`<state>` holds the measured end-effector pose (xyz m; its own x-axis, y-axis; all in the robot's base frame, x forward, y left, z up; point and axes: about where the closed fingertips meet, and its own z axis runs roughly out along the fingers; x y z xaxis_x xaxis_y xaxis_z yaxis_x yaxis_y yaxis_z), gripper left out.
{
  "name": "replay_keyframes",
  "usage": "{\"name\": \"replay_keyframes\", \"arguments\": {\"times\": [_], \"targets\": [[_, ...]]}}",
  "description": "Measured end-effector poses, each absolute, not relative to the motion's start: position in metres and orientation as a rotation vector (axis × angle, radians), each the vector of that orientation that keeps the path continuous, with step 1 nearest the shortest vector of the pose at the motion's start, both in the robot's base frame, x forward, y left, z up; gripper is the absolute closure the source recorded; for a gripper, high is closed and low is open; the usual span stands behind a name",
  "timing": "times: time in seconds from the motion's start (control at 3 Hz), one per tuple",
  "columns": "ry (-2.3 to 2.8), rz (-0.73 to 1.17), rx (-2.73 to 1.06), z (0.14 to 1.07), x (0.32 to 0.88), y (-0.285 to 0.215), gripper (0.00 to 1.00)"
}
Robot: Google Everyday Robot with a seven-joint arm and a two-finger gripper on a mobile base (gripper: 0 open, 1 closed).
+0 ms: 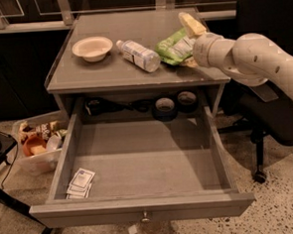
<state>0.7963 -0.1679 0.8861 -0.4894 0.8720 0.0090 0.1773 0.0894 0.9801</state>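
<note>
White bowl (92, 47) & plastic bottle (139, 55) on tabletop (84, 77), 2 tape rolls (165, 107) beneath, sachets (80, 183) front-left in open drawer (139, 159), my gripper (189, 39) over tabletop's right rear

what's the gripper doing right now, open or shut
gripper: at the green crinkled plastic snack bag on the grey table top; open.
</note>
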Motion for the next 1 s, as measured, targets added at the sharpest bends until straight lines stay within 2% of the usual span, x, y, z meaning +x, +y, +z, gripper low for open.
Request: {"name": "replay_keyframes", "arguments": {"times": [0.33,1.0], "targets": [[1.741,1.449,1.055,0.8838,0.7965,-0.1715,0.19],[1.649,1.491,1.108,0.8811,0.7986,-0.1724,0.65]]}}
